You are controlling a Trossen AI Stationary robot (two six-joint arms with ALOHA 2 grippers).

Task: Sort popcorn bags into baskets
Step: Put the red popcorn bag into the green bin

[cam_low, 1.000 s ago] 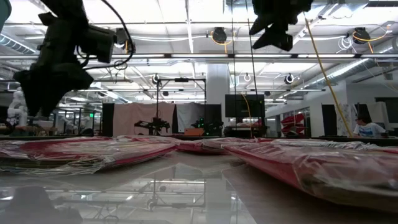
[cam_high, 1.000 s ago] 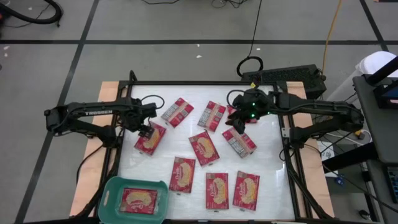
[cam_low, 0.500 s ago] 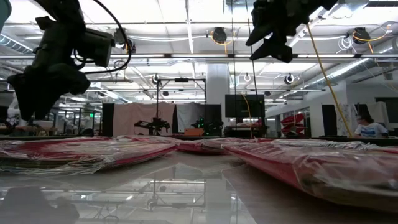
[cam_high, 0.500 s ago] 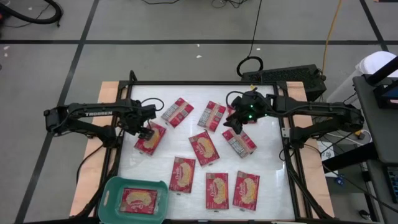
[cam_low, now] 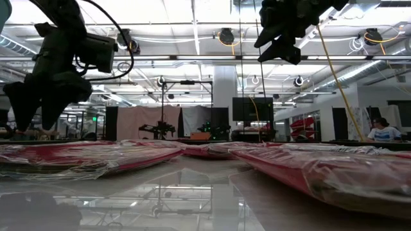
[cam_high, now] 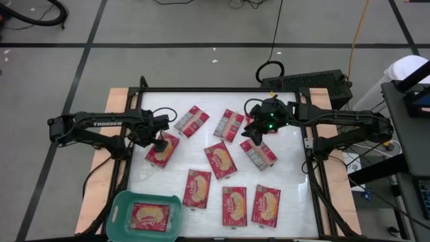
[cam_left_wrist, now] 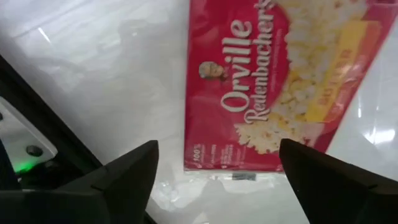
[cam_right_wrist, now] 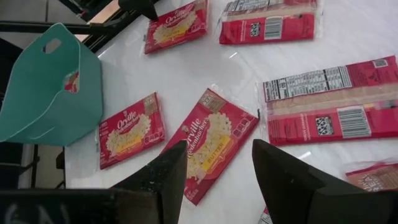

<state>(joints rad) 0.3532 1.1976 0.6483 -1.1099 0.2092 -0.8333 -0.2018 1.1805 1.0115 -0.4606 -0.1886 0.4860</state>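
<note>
Hovering over the left part of the white worktop (cam_high: 289, 175), the left hand (cam_high: 160, 142) hangs with its fingers spread wide and nothing between them, right above the near end of a popcorn bag (cam_high: 162, 149). In the left wrist view that bag (cam_left_wrist: 273, 87) lies face up directly ahead of the two fingertips (cam_left_wrist: 134, 165), its short edge between them and its long axis running away from the hand. My guess is that a straight descent would bring the fingers down across that end. The right hand (cam_high: 254, 131) waits above the upper middle of the frame, fingers parted and empty, over a bag showing its grey back (cam_high: 259, 154). The teal basket (cam_high: 119, 210), at lower left, already holds one bag (cam_high: 149, 216); the left arm is far nearer to it. Other bags lie scattered, none overlapping. Beyond the worktop the low view shows a large hall with ceiling lights.
</note>
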